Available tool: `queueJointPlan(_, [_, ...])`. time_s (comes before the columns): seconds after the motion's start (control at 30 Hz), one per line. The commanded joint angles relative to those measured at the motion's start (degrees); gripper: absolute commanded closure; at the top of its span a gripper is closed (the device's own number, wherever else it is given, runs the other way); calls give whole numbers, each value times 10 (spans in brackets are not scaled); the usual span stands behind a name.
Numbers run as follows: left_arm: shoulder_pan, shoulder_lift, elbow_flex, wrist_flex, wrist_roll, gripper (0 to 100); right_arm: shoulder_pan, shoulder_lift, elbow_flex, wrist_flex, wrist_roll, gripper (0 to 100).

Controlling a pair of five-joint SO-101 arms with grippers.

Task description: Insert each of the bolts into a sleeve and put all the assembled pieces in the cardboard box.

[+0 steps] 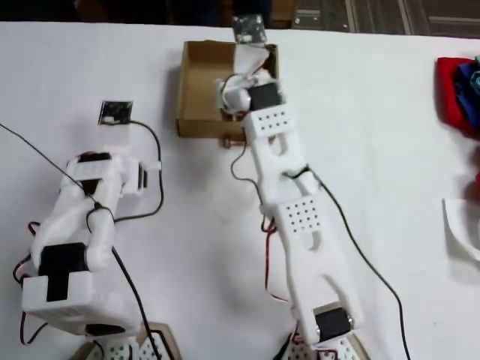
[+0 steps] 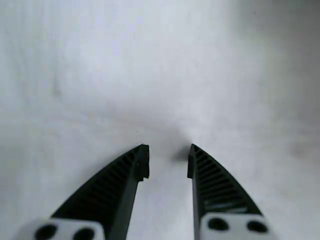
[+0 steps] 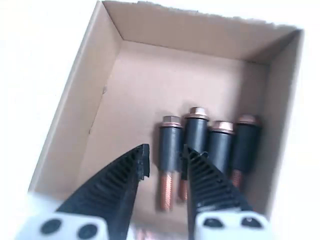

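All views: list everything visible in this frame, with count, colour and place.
cardboard box: one, brown, table's far middle, under right gripper.
assembled pieces: four, copper bolts in black sleeves, side by side in box.
cloth: one heap, red and blue, high view's right edge.
curved item: one, white, right edge below cloth; unidentifiable.
table: one, white.
left gripper: one, black, open over bare table.
right gripper: one, black, open over box.
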Motion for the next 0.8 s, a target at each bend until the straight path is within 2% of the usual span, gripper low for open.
queueJointPlan(0.0, [-5,1,-23,4,-2,850,1,-91,-27,84,116,908])
queueJointPlan(0.1, [-5,1,-23,4,-2,850,-10,-109,-27,160,254,908])
queueJointPlan(0.2, [-5,1,-23,4,-2,850,-7,-119,-22,223,360,909])
queueJointPlan(0.37, [-5,0,-23,4,-2,850,61,-139,-17,222,371,910])
queueJointPlan(0.43, [-5,0,-23,4,-2,850,94,-161,18,222,331,911])
queueJointPlan(0.57, [-4,0,-23,4,-2,850,144,-250,211,222,165,910])
queueJointPlan(0.67, [-4,0,-23,4,-2,850,142,-318,416,219,39,908])
queueJointPlan(0.77, [-4,0,-23,4,-2,850,112,-335,535,206,-53,907])
